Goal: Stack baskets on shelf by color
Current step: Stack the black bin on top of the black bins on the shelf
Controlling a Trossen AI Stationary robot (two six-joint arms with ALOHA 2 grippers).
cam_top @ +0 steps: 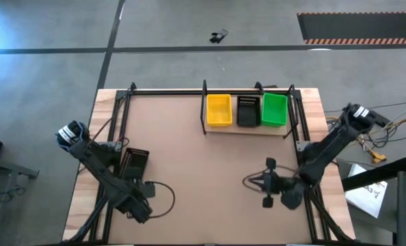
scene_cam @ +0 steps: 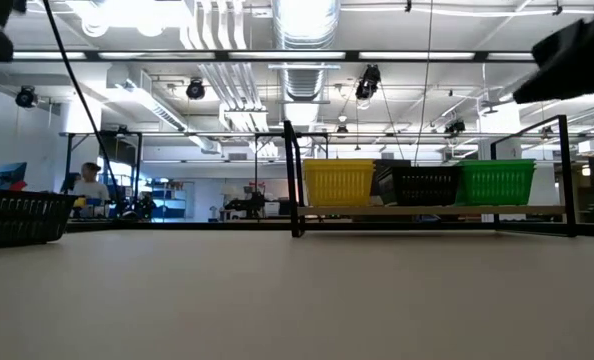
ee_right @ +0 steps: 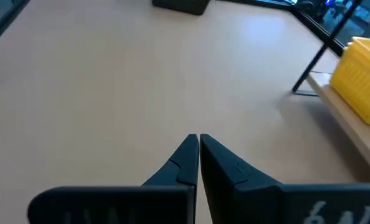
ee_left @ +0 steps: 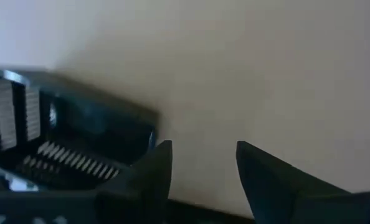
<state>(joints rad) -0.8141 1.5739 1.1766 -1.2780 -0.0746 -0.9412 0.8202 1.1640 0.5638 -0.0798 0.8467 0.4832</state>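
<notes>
On the pale shelf (cam_top: 247, 130) at the table's far side stand a yellow basket (cam_top: 219, 109), a black basket (cam_top: 248, 111) and a green basket (cam_top: 275, 109), side by side on their bottoms; the low view shows the yellow basket (scene_cam: 339, 182), the black basket (scene_cam: 419, 184) and the green basket (scene_cam: 497, 181) in the same order. Another black basket (cam_top: 134, 162) rests on the tabletop at the left. My left gripper (ee_left: 203, 163) is open just beside that black basket (ee_left: 66, 140), over bare table. My right gripper (ee_right: 198, 149) is shut above the table's right half, pointing toward the left edge.
Thin black posts (scene_cam: 293, 180) frame the shelf and stand at its corners. Black rails (cam_top: 114, 123) run along the table's left and right sides. Bare tabletop (cam_top: 196, 178) lies between the two arms. A person (scene_cam: 89, 182) is far back in the room.
</notes>
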